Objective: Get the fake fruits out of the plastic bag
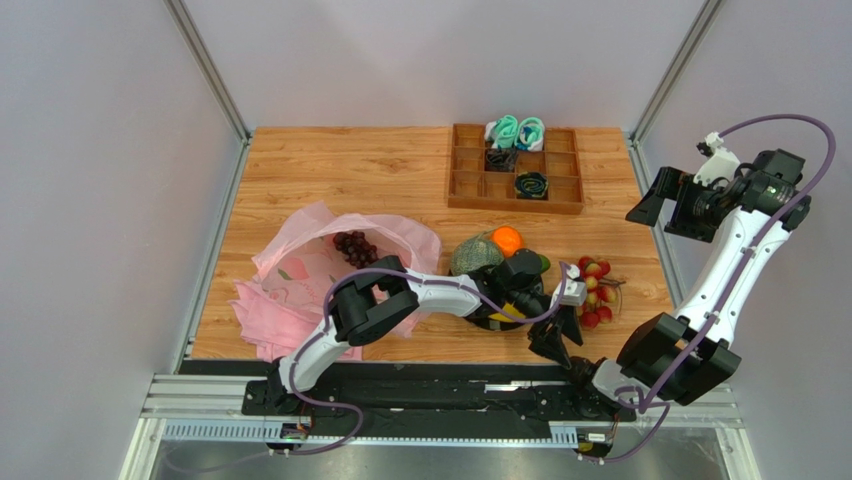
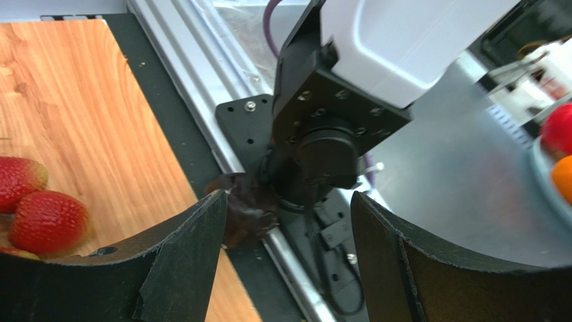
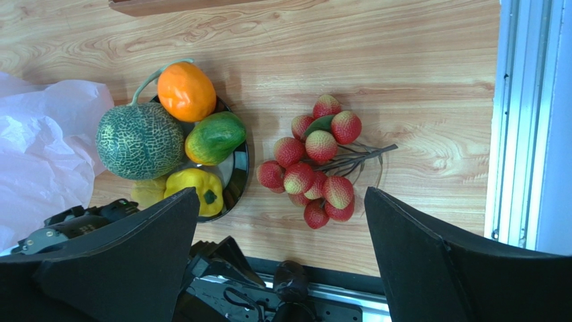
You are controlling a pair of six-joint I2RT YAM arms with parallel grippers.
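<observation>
Plastic bag [image 1: 300,275] lain open at table's left, taken as landmark. Melon [image 1: 475,255] and orange [image 1: 507,240] stacked on dark plate [image 3: 245,161] just right of bag; red berries [image 1: 592,295] farther right. Grapes [image 1: 355,247] seen inside bag mouth, judged last to be removed. Left gripper [image 1: 552,345] held wide, empty, well right of bag; right gripper [image 1: 648,208] spread, empty, far right. Next: reach into bag mouth called for, with grapes pinched, not film.

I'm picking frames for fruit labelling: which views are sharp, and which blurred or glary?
Top external: evenly lit, sharp, only soft shadows. Right wrist: crisp on the melon and red berries, slight sheen on the orange. Left wrist: right side smeared and washed out over the pale grey surface; the berries at its left edge look fairly sharp.
</observation>
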